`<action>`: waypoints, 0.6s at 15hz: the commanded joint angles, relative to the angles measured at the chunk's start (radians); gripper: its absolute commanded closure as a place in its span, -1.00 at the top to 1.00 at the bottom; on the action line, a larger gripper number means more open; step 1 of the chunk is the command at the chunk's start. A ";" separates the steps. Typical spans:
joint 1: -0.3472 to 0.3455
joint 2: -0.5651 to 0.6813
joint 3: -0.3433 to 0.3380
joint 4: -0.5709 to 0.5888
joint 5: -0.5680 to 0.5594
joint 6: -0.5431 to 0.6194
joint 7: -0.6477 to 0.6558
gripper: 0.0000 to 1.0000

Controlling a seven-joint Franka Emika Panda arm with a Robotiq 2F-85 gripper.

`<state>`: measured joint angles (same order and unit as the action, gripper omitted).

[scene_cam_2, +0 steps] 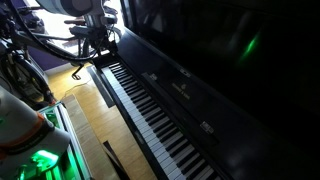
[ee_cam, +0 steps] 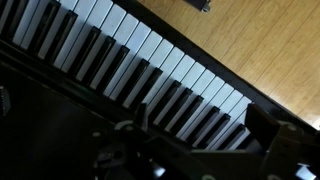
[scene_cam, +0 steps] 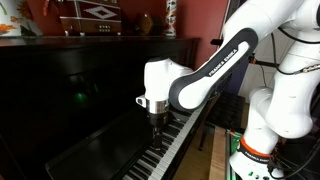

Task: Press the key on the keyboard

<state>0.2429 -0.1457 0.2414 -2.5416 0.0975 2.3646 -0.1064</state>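
Note:
The keyboard (scene_cam: pixel 168 148) is a long row of white keys with raised black keys, set in a glossy black piano (scene_cam: pixel 70 90). It runs diagonally in both exterior views (scene_cam_2: pixel 150 112) and across the wrist view (ee_cam: pixel 120 55). My gripper (scene_cam: pixel 155 119) points straight down, just above the keys near one end of the row. In the wrist view its two dark fingers stand wide apart over the black keys (ee_cam: pixel 200 122). It is open and holds nothing. Whether a fingertip touches a key cannot be told.
The piano's upright front panel (scene_cam_2: pixel 220 50) rises right behind the keys. A wooden floor (ee_cam: pixel 260 40) lies in front of the keyboard. The robot base (scene_cam: pixel 255 150) stands in front of the keys. Cables and a stand (scene_cam_2: pixel 30 60) are near the arm.

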 commanded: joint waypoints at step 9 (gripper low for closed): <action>0.066 -0.313 -0.023 -0.039 0.063 -0.224 -0.042 1.00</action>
<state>0.2929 -0.3888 0.2279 -2.5457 0.1562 2.1682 -0.1487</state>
